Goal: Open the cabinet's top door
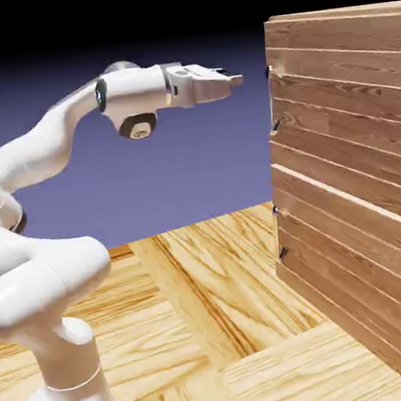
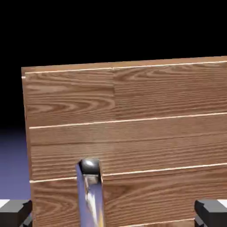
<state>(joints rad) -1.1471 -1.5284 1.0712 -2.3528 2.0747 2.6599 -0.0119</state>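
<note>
Item 1, my gripper (image 1: 236, 81): held level, pointing right toward the cabinet, fingers spread wide with nothing between them. In the hand view both fingertips (image 2: 15, 212) sit at the bottom corners, far apart.

Item 2, the cabinet (image 1: 359, 177): a large box of brown horizontal planks, standing at the right of the exterior view on the wood-plank floor (image 1: 224, 298). Two stacked front panels.

Item 3, the top door (image 1: 343, 109): the upper panel, shut flush as far as I can judge. It lies to the right of my gripper, near but apart, with a clear gap of backdrop between.

Item 4, the door's handle (image 2: 91, 190): a dark, shiny metal loop at the door's left edge in the hand view, standing low and left of centre between my fingertips. In the exterior view it shows only as small dark marks on the panel's near edge, slightly below my gripper's level.

Step in hand, by my judgement: the approach to the handle, no contact yet. To do it well I should shift sideways until the loop sits midway between my fingers, drop slightly to its height, keep the gripper spread, and advance straight until the bar is well inside before pressing shut. Closing early or off-centre would likely clip the bar or strike the planks. The pull should then follow the door's swing.
</note>
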